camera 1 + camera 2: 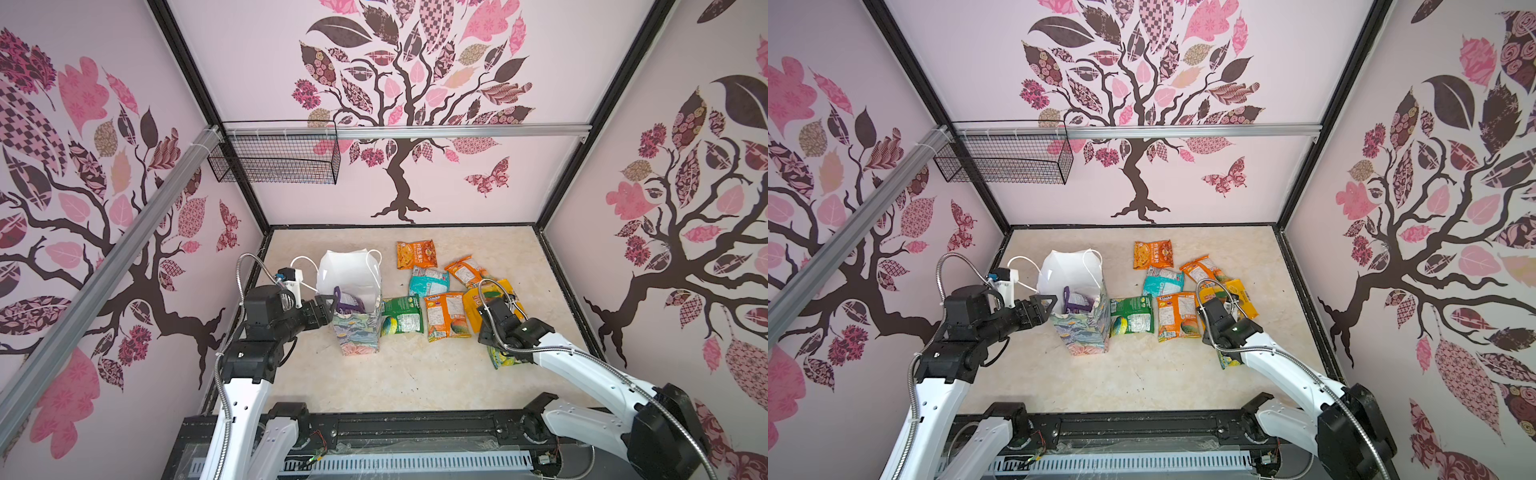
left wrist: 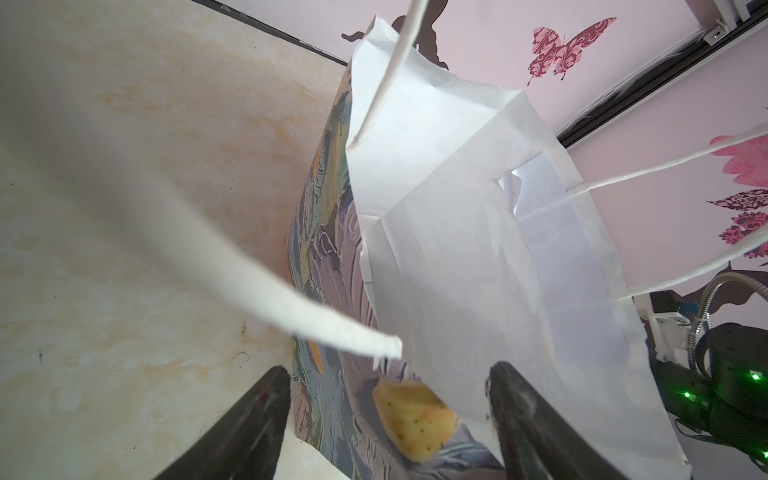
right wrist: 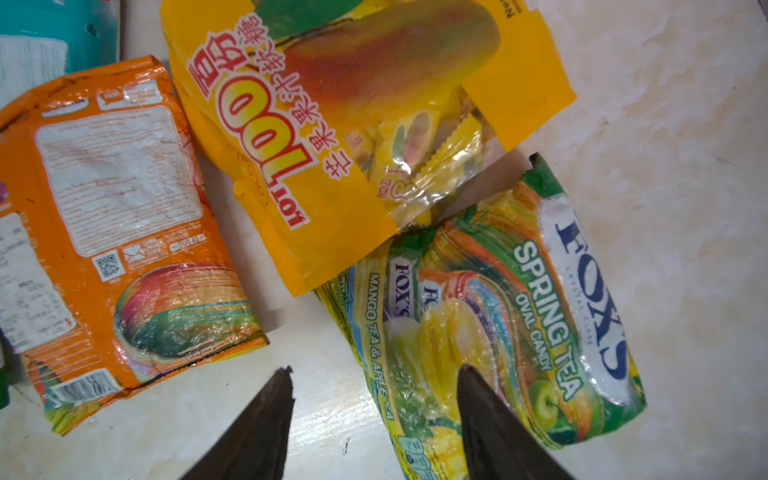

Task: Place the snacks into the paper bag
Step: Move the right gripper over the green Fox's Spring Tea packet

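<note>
The paper bag (image 1: pixel 358 332) stands upright left of centre, with a purple packet (image 1: pixel 347 303) inside. My left gripper (image 2: pixel 390 368) is open; its fingers straddle the bag's near wall (image 2: pixel 332 270) at the rim. Several snacks lie to the bag's right: dark green (image 1: pixel 402 314), orange (image 1: pixel 446 316), teal (image 1: pixel 429 281), two more orange ones (image 1: pixel 415 254) (image 1: pixel 467 270) and a larger yellow one (image 3: pixel 332 137). My right gripper (image 3: pixel 376 369) is open just above the table. One finger is over the yellow-green packet (image 3: pixel 498 316), the other over bare table.
A black wire-mesh basket (image 1: pixel 276 156) hangs from the rail on the back wall. The bag's white cord handles (image 2: pixel 249 291) loop out near my left gripper. Walls close in the table on three sides. The yellow packet overlaps the yellow-green one's far end.
</note>
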`<action>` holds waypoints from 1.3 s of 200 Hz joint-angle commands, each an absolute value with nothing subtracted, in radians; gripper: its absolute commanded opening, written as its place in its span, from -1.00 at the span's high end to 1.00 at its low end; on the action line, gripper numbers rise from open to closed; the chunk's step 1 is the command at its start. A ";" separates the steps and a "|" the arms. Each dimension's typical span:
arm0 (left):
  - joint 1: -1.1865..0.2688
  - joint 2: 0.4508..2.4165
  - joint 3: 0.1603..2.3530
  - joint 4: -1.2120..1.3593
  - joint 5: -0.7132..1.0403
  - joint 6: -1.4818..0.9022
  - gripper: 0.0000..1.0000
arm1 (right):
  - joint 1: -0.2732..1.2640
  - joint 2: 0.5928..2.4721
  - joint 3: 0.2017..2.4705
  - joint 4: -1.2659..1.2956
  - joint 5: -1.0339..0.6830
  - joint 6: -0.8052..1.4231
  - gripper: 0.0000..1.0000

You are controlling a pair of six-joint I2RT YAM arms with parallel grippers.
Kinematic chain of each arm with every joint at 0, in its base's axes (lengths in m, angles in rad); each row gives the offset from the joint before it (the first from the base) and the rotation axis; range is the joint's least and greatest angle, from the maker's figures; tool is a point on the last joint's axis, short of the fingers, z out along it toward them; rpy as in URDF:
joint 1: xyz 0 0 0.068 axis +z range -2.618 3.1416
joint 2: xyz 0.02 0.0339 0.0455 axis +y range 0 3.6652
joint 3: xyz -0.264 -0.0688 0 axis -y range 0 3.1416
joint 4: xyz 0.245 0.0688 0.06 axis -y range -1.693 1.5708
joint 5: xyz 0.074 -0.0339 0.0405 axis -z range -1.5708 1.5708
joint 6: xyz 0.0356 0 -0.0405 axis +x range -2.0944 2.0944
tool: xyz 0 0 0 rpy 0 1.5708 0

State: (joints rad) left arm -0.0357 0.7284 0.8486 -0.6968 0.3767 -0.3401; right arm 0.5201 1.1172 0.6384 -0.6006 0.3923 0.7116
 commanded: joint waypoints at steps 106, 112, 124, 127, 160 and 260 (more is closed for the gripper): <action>-0.040 0.721 0.837 -0.686 0.395 -0.333 -0.58 | 0.442 1.201 0.592 -0.527 0.346 0.687 -0.62; -0.039 0.722 0.836 -0.686 0.396 -0.332 -0.57 | 0.442 1.203 0.594 -0.526 0.339 0.683 -0.63; -0.040 0.719 0.837 -0.686 0.394 -0.332 -0.57 | 0.442 1.207 0.596 -0.526 0.325 0.678 -0.63; -0.039 0.719 0.835 -0.686 0.394 -0.332 -0.57 | 0.442 1.209 0.596 -0.527 0.322 0.678 -0.64; -0.039 0.718 0.836 -0.686 0.396 -0.333 -0.57 | 0.440 1.221 0.590 -0.527 0.268 0.658 -0.63; -0.039 0.717 0.835 -0.686 0.402 -0.333 -0.58 | 0.543 1.274 0.602 -0.546 0.015 0.657 -0.46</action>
State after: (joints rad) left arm -0.0357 0.7265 0.8486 -0.6964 0.3908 -0.3405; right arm 0.4664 1.2556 0.6029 -0.5209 0.1860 0.6273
